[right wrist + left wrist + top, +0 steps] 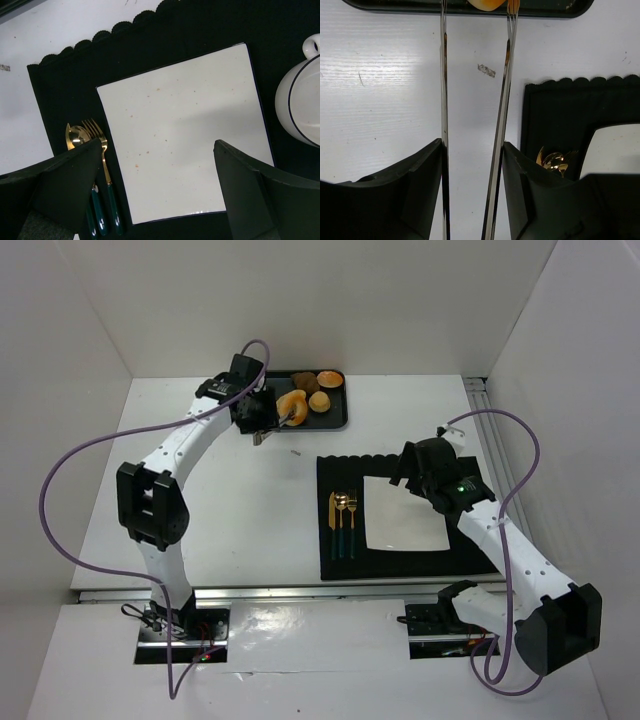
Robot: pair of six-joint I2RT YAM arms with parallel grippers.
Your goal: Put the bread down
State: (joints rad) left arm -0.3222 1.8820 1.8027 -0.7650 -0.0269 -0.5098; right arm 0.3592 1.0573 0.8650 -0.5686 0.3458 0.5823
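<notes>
A black tray (341,422) at the back holds several breads: a ring-shaped orange one (291,405), a round bun (319,401) and others behind. My left gripper (256,420) is shut on metal tongs (281,422). In the left wrist view the tongs' arms (503,100) run out from my gripper (472,142). Their tips sit either side of the orange bread (488,4) at the tray's near edge (550,11). My right gripper (414,468) is open and empty above the white square plate (398,528). It also shows in the right wrist view (157,142) over the plate (185,125).
The plate lies on a black scalloped placemat (338,472). Gold cutlery with green handles (343,522) lies left of the plate. A white mug (301,100) stands right of the plate. A small scrap (486,70) lies on the table. White walls enclose the table.
</notes>
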